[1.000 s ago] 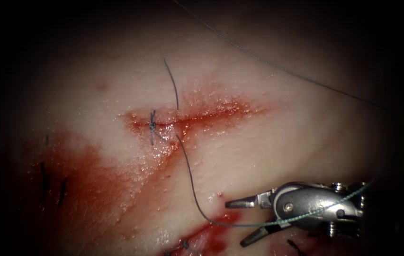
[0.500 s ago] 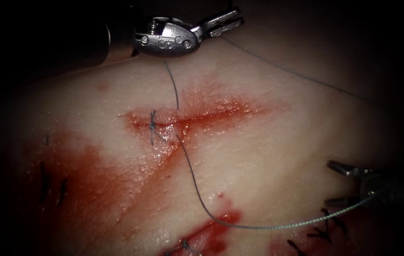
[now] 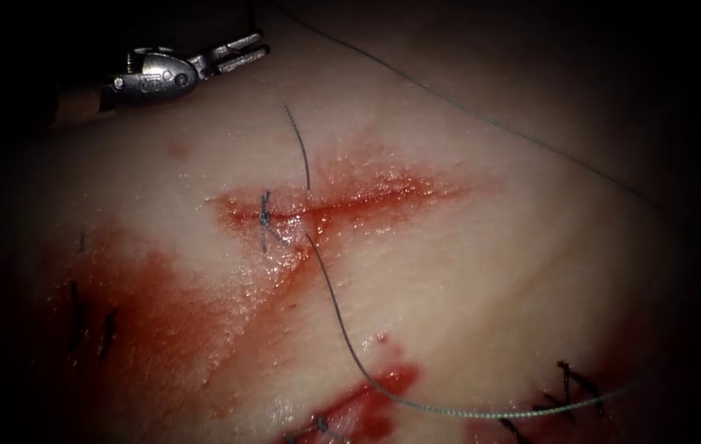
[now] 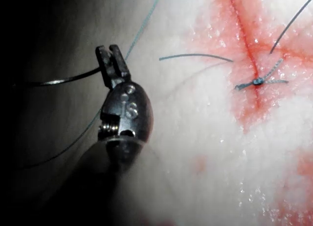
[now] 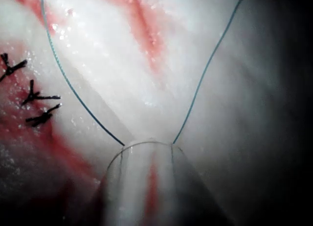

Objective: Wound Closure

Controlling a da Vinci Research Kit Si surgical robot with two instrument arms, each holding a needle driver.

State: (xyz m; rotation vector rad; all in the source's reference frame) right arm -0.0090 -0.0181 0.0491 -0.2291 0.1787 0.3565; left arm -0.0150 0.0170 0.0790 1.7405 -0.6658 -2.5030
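Left tool [image 3: 256, 43] jaws together on what looked like the needle [image 4: 58, 80] – off the tissue [image 3: 490, 271]; thread [image 3: 329, 302] crossed the cut [image 3: 350, 201], draped over the right tool [image 5: 146, 187] – probably wanting slack drawn up

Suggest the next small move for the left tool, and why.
Probably draw the left tool, shut on the needle clear of the tissue, further away: the thread through the cut lies in a slack loop, draped over the right tool.
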